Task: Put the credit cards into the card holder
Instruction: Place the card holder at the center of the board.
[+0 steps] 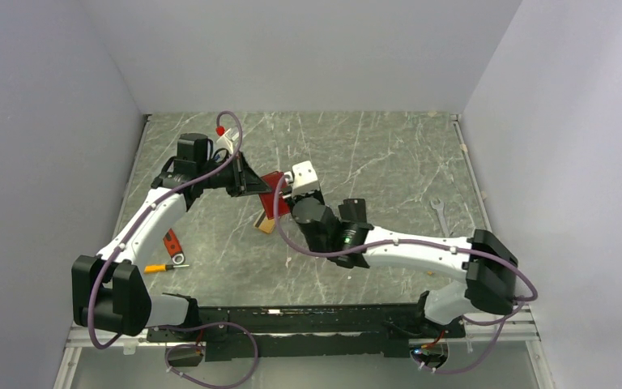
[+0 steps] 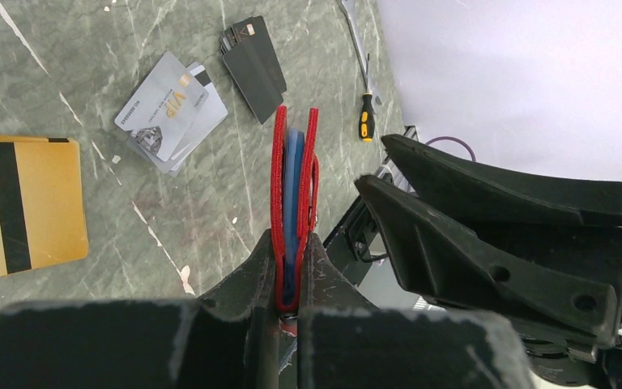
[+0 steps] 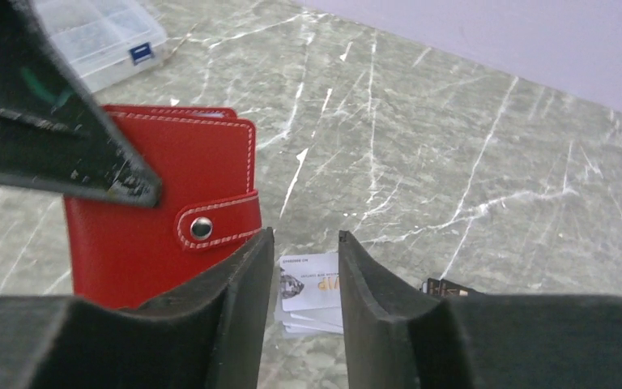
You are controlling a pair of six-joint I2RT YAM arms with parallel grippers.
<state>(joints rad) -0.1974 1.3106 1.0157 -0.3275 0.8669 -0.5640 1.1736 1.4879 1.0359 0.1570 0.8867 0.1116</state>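
Observation:
My left gripper (image 2: pixel 291 243) is shut on the spine end of the red card holder (image 2: pixel 295 174) and holds it upright, edge-on, above the table. A pale blue inner pocket shows between its covers. In the top view the card holder (image 1: pixel 273 188) hangs between both grippers. My right gripper (image 3: pixel 306 251) is open and empty beside the holder's closed snap tab (image 3: pixel 217 224). Gold cards with a dark stripe (image 2: pixel 28 203) lie on the table. Silver cards (image 2: pixel 170 109) lie fanned and show below my right gripper (image 3: pixel 312 292).
A stack of small black rectangles (image 2: pixel 253 69) lies by the silver cards. A wrench (image 1: pixel 439 212) lies to the right. A yellow screwdriver (image 1: pixel 162 267) and a red-handled tool (image 1: pixel 172 241) lie to the left. A clear plastic box (image 3: pixel 97 36) stands at the back.

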